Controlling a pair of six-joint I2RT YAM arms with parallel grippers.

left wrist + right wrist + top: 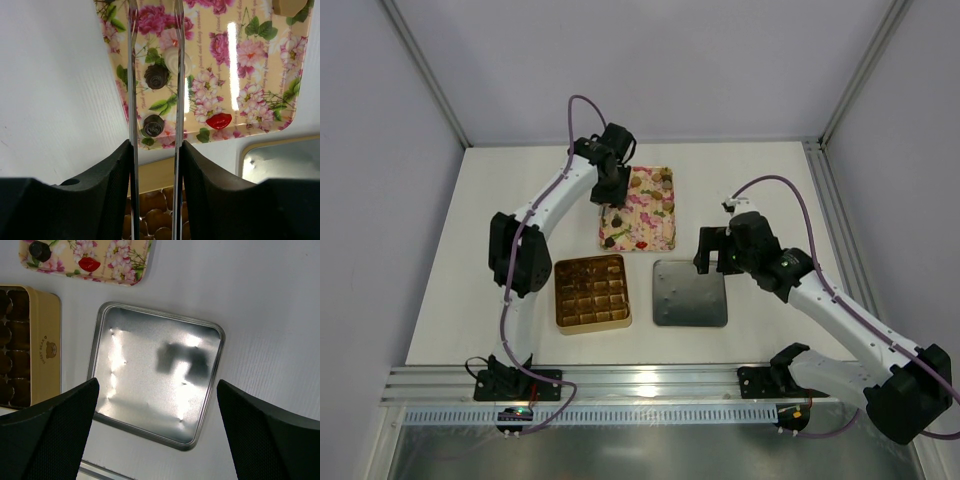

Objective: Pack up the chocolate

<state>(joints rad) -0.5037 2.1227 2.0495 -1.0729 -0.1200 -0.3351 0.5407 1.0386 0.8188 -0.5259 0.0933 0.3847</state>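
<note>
Hovering over the floral tray [660,215] toward the bench's [440,300] far edge, left pincer [613,212] — 2 thin blades [132,75] parallel with a narrow gap, 2 dark rose-shaped sweets visible between them, on the tray below; not clamped. Right pincer [157,385] spread wide, holding nothing, above the upturned silver lid [690,293]. An empty brown insert sits in the gold box [591,324] by the near edge, left of the lid, just beside it. Box uncovered — grid of brown squares visible.

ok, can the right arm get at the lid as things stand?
Likely yes: the right gripper hangs open over the lid, nothing on it, and the left arm is off over the floral tray.
</note>
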